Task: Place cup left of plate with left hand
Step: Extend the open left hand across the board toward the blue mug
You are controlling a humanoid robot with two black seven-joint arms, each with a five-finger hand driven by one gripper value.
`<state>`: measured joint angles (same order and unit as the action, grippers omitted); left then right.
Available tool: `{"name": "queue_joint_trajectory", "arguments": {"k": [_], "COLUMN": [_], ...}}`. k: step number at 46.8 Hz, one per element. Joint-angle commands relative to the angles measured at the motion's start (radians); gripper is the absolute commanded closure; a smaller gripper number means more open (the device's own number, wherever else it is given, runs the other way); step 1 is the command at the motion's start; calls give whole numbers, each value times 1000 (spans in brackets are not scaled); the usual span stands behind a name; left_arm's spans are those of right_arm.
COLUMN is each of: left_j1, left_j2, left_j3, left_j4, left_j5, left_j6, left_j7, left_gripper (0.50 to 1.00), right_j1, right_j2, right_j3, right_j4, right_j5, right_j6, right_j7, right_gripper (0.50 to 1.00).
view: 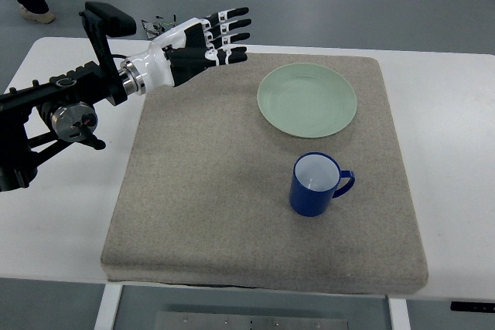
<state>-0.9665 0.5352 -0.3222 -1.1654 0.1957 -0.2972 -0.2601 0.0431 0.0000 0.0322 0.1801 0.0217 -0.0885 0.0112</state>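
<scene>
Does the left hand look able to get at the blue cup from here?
Probably yes: the left hand is open, and only bare mat lies between it and the cup.

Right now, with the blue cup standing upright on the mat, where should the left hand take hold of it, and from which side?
Probably around the body of the blue cup, coming from its left. The cup stands upright with its mouth open upward, and its handle points right, away from the left hand, so the left wall is smooth and free. The green plate lies behind it, apart, and does not block that approach over the mat.
</scene>
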Motion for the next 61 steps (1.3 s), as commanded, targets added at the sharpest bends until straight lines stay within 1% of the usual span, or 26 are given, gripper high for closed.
{"name": "queue_joint_trajectory", "arguments": {"k": [1,11,17,26,37,44,50,61], "left_j1": [28,75,100,121,129,129,129,129], "left_j2": [12,45,55,49,31,14,-17,-95], "left_j3": [0,0,0,2,2,2,2,25], "left_j4": [-30,-48,-48,-74,-76,-69,-56,16], "left_j5": [77,176,235,261,384,395,400,401], "left_j6": [-39,-180,-237,-249,-249,-247,-241,-235], "left_j7": [-1,-1,-1,-1,-1,-1,-1,1], "left_gripper": [506,506,506,506,506,506,506,506], "right_j1": [0,0,0,0,0,0,0,0], "right_j2": [0,0,0,0,0,0,0,0], "right_j3": [0,0,0,0,0,0,0,0], "right_j4": [-1,-1,-1,1,-1,-1,-1,-1], "right_j5": [0,1,0,0,0,1,0,0], "right_j6": [0,0,0,1,0,0,0,1], "right_j7": [0,0,0,0,0,0,0,1], "right_gripper": [566,566,566,566,566,566,566,566]}}
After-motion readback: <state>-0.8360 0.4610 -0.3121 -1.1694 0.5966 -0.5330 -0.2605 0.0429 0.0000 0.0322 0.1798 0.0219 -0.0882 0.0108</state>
